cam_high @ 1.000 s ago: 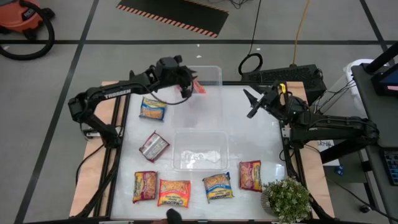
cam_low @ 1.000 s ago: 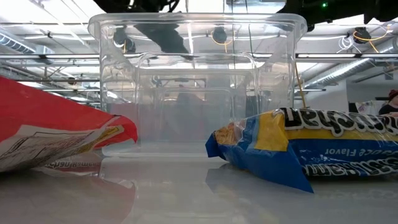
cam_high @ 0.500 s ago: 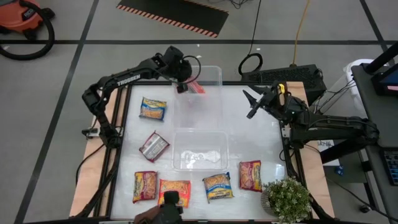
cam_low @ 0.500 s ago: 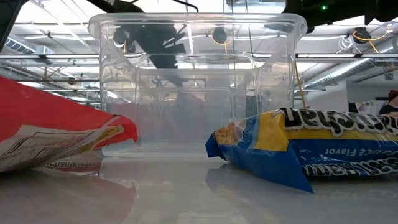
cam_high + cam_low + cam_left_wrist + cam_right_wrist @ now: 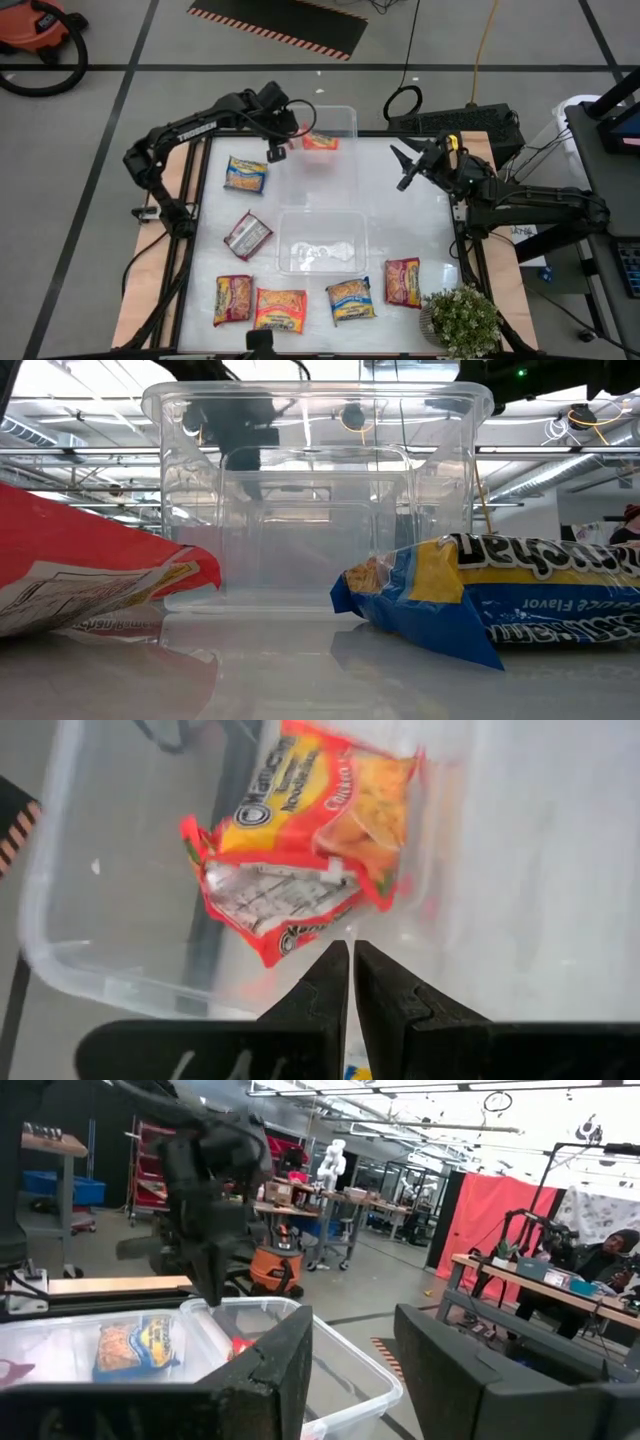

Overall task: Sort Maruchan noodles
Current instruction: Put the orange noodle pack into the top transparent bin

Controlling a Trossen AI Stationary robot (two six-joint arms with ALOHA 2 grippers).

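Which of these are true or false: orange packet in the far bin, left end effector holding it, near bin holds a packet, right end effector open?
1. The orange-red plastic noodle packet lies inside the far clear plastic bin. True.
2. The left end effector grips that packet. False: it is shut on nothing, beside the packet.
3. The near clear plastic bin holds a blue packet. False: no packet lies in it.
4. The right end effector is open above the table, holding nothing. True.

The left arm reaches from the table's 9 o'clock edge toward 12, its left gripper pointing down with fingers pressed together, empty. The right arm rests folded at 3 o'clock, its right gripper raised, fingers parted, aimed toward 10.
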